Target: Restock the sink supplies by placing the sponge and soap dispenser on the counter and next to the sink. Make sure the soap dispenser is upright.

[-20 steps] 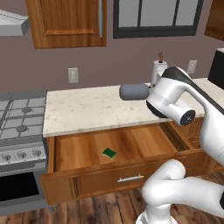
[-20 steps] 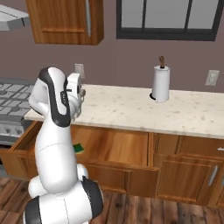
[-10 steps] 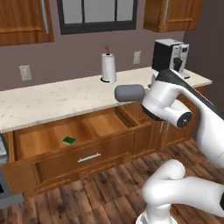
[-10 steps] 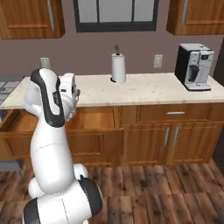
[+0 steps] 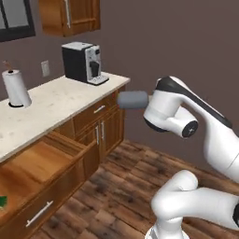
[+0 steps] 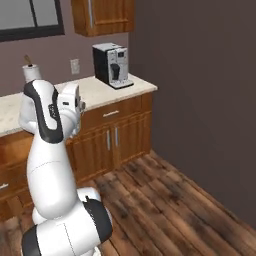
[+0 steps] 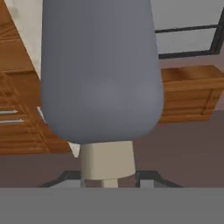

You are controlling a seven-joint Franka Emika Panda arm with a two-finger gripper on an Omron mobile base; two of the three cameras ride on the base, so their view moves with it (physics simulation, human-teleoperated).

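Kitchen counter, soap dispenser seemingly gripped

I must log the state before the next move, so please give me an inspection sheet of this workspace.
Surface: counter, beige speckled stone; the drawer under it stands open.
Job's things: soap dispenser held in the air, lying sideways, off the counter; sponge lies in the open drawer, at the picture's edge.
Clutter: paper-towel roll and coffee machine stand on the counter.
Grippers: tool shut on the soap dispenser, at its narrow beige neck.
Cables: nothing seen.
Surroundings: wall cabinet, wall outlet, window, wood floor.
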